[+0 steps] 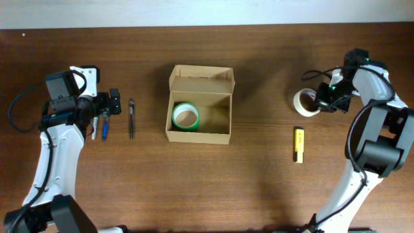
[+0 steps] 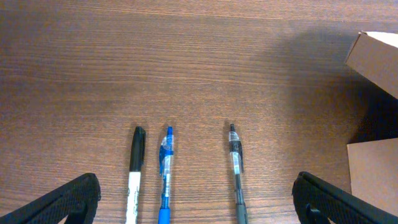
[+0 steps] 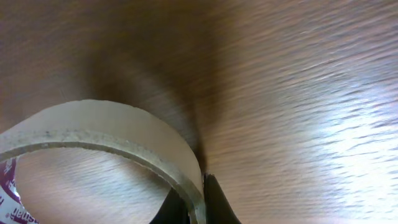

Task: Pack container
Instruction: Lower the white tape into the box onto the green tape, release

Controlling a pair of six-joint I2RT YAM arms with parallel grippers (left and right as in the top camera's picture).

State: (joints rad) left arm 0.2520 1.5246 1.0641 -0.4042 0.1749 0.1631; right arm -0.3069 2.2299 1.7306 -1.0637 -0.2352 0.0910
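Observation:
The tan cardboard container [image 1: 199, 103] stands open at the table's middle with its flap lid folded back. A green tape roll [image 1: 185, 116] lies inside it at the left. A beige tape roll [image 1: 304, 101] is at the right; my right gripper [image 1: 321, 99] is shut on its wall [image 3: 143, 146], one finger inside and one outside. My left gripper [image 1: 114, 102] is open and empty over three pens: a black-and-white marker [image 2: 134, 174], a blue pen [image 2: 165, 174] and a black pen [image 2: 236, 171]. The container's corner shows at the right in the left wrist view [image 2: 376, 56].
A yellow marker [image 1: 298, 144] lies on the table below the beige roll. The black pen [image 1: 131, 118] lies between my left gripper and the container. The table's far edge runs along the top of the overhead view.

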